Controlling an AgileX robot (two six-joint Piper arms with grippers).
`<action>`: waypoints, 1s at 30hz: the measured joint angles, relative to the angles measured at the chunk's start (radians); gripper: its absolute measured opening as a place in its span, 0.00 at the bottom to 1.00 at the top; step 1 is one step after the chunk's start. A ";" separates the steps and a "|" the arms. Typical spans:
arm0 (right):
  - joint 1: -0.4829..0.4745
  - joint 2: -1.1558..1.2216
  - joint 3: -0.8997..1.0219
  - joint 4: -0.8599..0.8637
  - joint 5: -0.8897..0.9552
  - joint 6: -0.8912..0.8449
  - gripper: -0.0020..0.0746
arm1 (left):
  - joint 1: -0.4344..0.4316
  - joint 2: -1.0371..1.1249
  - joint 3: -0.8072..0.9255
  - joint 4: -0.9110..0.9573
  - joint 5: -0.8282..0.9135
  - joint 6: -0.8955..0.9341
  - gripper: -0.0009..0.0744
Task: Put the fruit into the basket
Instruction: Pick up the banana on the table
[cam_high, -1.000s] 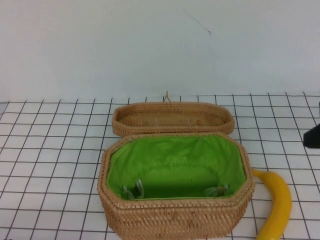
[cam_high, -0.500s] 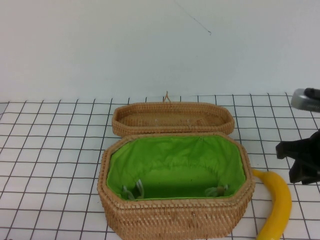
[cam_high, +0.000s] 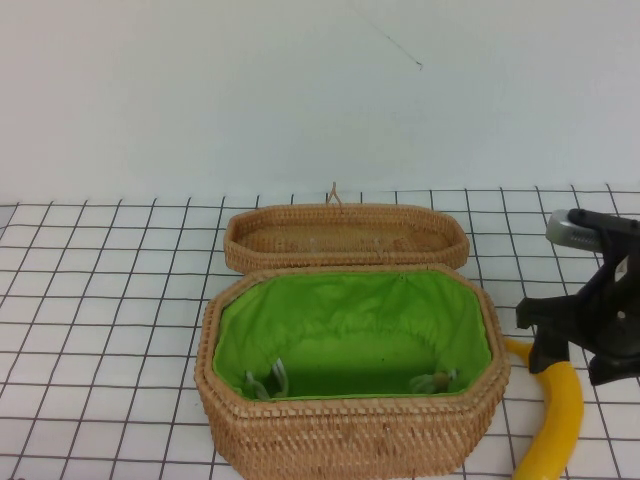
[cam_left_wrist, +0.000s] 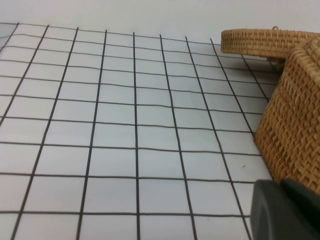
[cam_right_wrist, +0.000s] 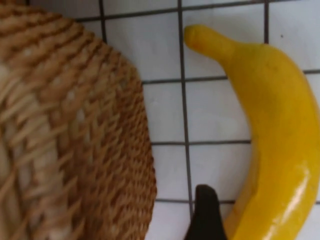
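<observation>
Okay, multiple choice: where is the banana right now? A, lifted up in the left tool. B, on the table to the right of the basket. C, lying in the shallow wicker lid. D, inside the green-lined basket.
B: the banana lies on the gridded table just right of the basket, under the right tool; the left tool is down beside the basket's other side.

We see a shallow wicker lid (cam_high: 346, 236) lying on the gridded table (cam_high: 100, 290), open side up, with a small loop (cam_high: 333, 193) at its far edge. Behind stands a plain pale wall (cam_high: 250, 90).
</observation>
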 joint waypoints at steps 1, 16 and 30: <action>0.000 0.011 0.000 -0.002 -0.012 -0.001 0.68 | 0.000 0.000 0.000 0.000 0.000 0.000 0.01; 0.000 0.153 0.000 -0.083 -0.004 0.031 0.52 | 0.000 0.000 0.000 0.000 0.000 0.000 0.01; -0.004 0.011 -0.258 -0.240 0.172 -0.047 0.39 | 0.000 0.000 0.000 0.000 0.000 0.000 0.01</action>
